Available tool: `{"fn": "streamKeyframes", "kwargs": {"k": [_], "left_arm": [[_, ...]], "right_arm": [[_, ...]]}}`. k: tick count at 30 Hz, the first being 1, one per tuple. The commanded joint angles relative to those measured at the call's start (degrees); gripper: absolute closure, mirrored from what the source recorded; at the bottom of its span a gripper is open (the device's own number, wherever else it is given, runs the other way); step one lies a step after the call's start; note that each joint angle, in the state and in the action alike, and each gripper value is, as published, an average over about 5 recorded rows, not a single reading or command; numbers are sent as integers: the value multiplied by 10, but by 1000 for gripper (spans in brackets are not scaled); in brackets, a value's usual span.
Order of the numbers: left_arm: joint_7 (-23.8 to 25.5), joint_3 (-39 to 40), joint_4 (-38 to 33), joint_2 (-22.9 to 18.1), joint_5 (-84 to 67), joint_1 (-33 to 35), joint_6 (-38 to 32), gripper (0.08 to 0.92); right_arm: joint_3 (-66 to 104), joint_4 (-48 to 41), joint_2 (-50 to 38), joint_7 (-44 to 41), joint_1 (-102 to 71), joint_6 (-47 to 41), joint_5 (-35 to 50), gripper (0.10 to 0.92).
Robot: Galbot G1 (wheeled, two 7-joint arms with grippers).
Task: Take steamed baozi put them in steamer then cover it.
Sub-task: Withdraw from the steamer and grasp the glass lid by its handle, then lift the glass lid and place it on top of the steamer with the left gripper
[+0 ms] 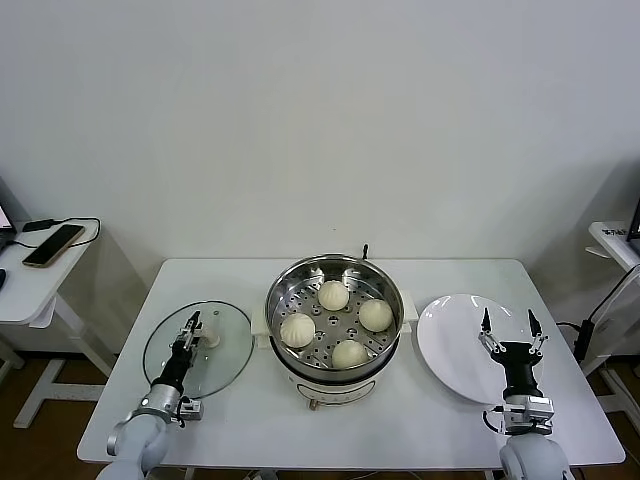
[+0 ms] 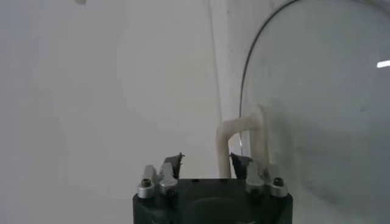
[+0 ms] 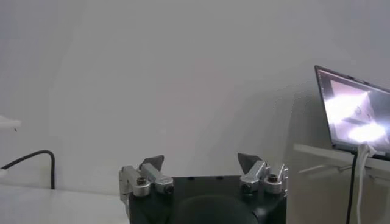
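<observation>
The left gripper [image 1: 198,328], jaws partly closed, straddles the cream handle [image 2: 242,141] of the cover [image 1: 222,350]; whether it grips is unclear.

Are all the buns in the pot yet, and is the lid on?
All four baozi sit in the steamer; the white plate is empty. The left gripper is at the cover, around its handle. The cover lies beside the steamer, not yet on. The right gripper waits open over the plate.

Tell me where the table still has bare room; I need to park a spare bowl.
Bare tabletop lies along the near edge in front of the steamer, and at the far corners behind the cover and the plate. The middle row is crowded: cover, steamer and plate sit nearly rim to rim.
</observation>
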Motion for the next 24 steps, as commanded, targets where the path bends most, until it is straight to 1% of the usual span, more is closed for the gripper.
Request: {"fn": "streamKeyframes", "kwargs": {"k": [1, 7, 10, 17, 24], "left_arm": [[6, 0, -4, -1, -7, 1, 2, 563], [15, 5, -16, 0, -35, 7, 8, 736], [20, 7, -36, 1, -62, 15, 9, 795], [23, -11, -115, 16, -117, 32, 18, 805], [35, -49, -241, 40, -149, 38, 37, 805]], "right_arm": [[0, 0, 2, 0, 0, 0, -2, 203], [-4, 3, 7, 0, 0, 1, -7, 203], [-7, 5, 8, 0, 0, 1, -8, 203], [-8, 10, 7, 0, 1, 1, -10, 203], [-8, 11, 9, 1, 1, 0, -11, 203]]}}
